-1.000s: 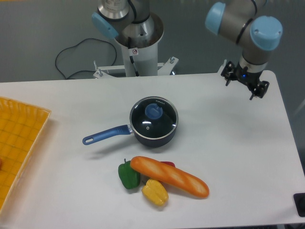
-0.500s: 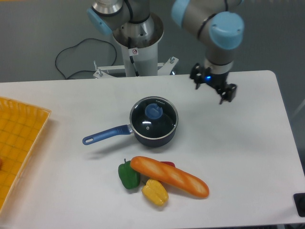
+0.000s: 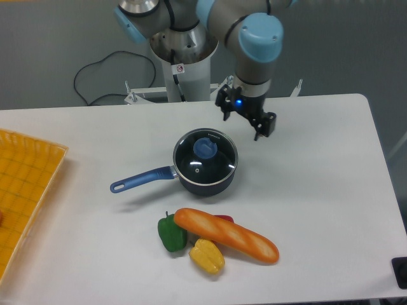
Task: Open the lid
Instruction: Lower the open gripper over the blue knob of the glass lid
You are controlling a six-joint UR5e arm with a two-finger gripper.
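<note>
Observe the gripper (image 3: 244, 122): it has travelled leftward across the table (image 3: 318, 190) from its position half a second ago and now hangs above the surface just beyond the upper right of the saucepan (image 3: 205, 164). Its two fingers stand apart with nothing between them, the same spread as in the preceding frames. Note the lid (image 3: 205, 155): it sits closed on the saucepan near the table's centre, blue knob (image 3: 205, 148) upward, position unchanged. The gripper is not in contact with it. The saucepan handle (image 3: 141, 179) points left, as before. In front of the pan, the bread loaf (image 3: 226, 235), green pepper (image 3: 171, 234) and yellow pepper (image 3: 206, 256) lie grouped together, unmoved. The yellow tray (image 3: 25, 190) stays at the left edge.
</note>
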